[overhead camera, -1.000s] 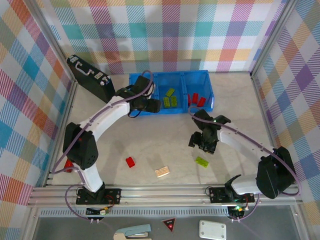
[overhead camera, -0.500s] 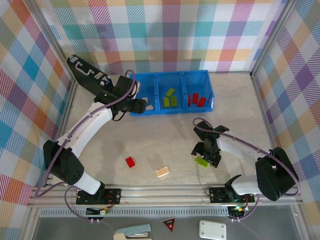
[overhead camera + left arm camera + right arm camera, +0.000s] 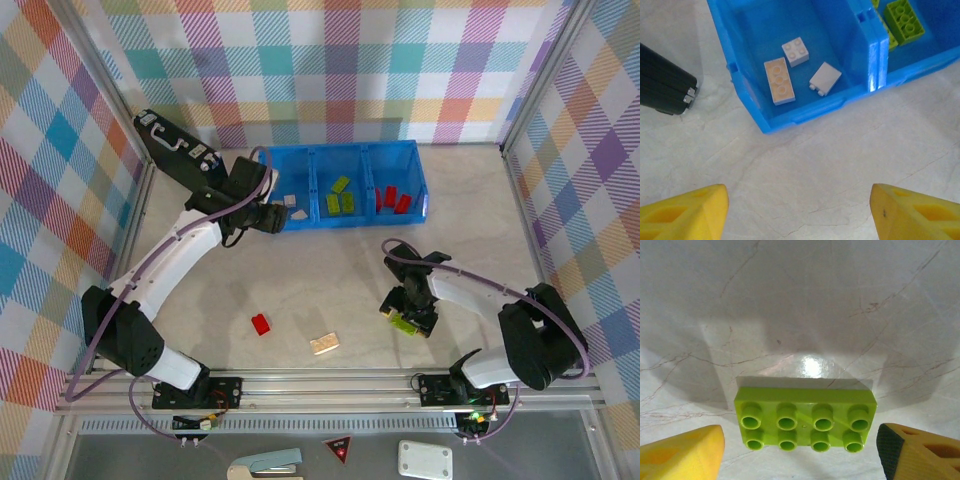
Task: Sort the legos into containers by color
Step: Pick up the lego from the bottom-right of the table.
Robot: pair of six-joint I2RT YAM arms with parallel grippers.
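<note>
At the far left of the tabletop (image 3: 330, 270), a black briefcase (image 3: 178, 155) lies along the plaid wall, its near corner close to the blue bin (image 3: 345, 223). The left pincer (image 3: 272, 216) hovers over the bin's near left corner. Its yellow fingertips (image 3: 685, 212) are spread wide, with bare marbled surface between them — it holds nothing.

In the left wrist view, the left compartment (image 3: 765, 25) contains three pale pieces. They are a long cream brick (image 3: 779, 80), a small white square brick (image 3: 795, 51) just beside its far end, and a white piece (image 3: 825, 78) showing a smooth face. The middle compartment (image 3: 330, 168) holds a few lime green bricks (image 3: 341, 196). The right compartment (image 3: 400, 168) holds red bricks (image 3: 392, 198).

Nearer the arm bases, well apart from the bin, a loose red brick (image 3: 261, 324) sits on the open tabletop. A tan brick (image 3: 324, 343) lies a little to its right.

Farther right, the right pincer (image 3: 408, 318) is down at the surface over an eight-stud green brick (image 3: 806, 422), which lies flat with its studs up. The pincer is spread, with one fingertip (image 3: 682, 452) off each short end of the brick. There is a clear gap on one side, and the other tip sits just beside the brick's end — the brick is straddled, not pinched.
</note>
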